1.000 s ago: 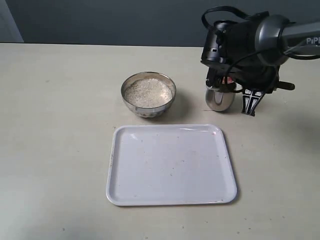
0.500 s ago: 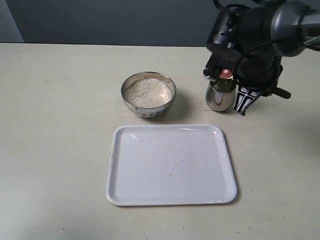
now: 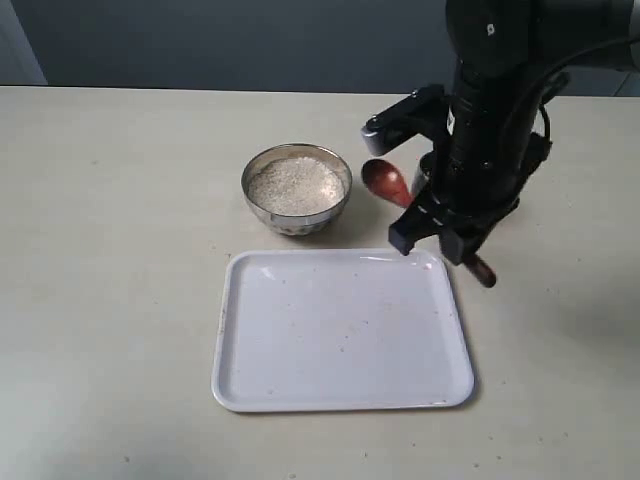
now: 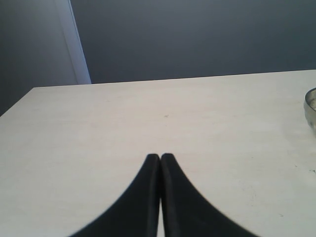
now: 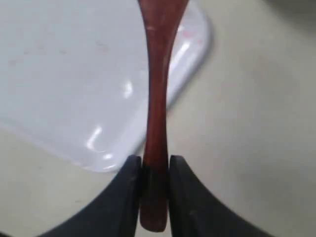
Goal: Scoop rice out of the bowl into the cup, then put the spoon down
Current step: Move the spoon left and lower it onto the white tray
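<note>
The steel bowl (image 3: 297, 188) sits behind the tray and holds a heap of white rice (image 3: 295, 183). My right gripper (image 3: 462, 252) (image 5: 153, 160) is shut on the far end of the handle of the reddish-brown spoon (image 3: 386, 182) (image 5: 157, 98). The spoon hangs in the air, with its oval end just to the right of the bowl. No grains show on it. The handle slants over the tray's far right corner. The right arm hides the cup. My left gripper (image 4: 160, 157) is shut on nothing, high over bare table, and the bowl's rim (image 4: 311, 106) is at the edge of that view.
A white rectangular tray (image 3: 340, 330) (image 5: 59, 74) lies in front of the bowl with only a few specks on it. The bulky right arm (image 3: 495, 110) hangs over the table's back right. A dark wall runs behind the table.
The right arm has moved sideways from the cup and turned. The spoon has swung out to the left, so its oval end now shows beside the bowl, and the cup has gone out of sight.
</note>
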### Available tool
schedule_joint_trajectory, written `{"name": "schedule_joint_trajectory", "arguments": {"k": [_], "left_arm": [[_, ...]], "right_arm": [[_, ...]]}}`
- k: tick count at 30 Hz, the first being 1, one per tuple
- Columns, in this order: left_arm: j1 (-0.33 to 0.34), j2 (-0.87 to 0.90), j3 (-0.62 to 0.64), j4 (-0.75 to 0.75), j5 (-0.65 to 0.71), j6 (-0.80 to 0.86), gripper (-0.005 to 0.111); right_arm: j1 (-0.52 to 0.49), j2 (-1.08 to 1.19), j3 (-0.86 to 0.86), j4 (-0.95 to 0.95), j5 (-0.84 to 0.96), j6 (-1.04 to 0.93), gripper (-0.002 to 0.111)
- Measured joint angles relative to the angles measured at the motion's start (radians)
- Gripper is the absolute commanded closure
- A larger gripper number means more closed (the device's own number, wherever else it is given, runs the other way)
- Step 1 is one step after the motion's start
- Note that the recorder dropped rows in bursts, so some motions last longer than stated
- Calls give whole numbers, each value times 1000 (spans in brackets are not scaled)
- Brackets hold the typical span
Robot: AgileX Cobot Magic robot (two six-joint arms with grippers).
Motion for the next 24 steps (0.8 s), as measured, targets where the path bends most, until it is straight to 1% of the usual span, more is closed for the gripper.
{"name": "schedule_joint_trajectory", "arguments": {"k": [5, 8, 14, 19, 24], "left_arm": [[0, 0, 0, 0, 0, 0, 106], [0, 0, 0, 0, 0, 0, 106], [0, 0, 0, 0, 0, 0, 106], [0, 0, 0, 0, 0, 0, 106], [0, 0, 0, 0, 0, 0, 106]], "right_arm": [[0, 0, 0, 275, 0, -261, 109], [2, 4, 0, 347, 0, -393, 109], [2, 82, 0, 318, -3, -469, 109], [2, 173, 0, 301, -62, -488, 109], [33, 252, 0, 271, -98, -505, 109]]}}
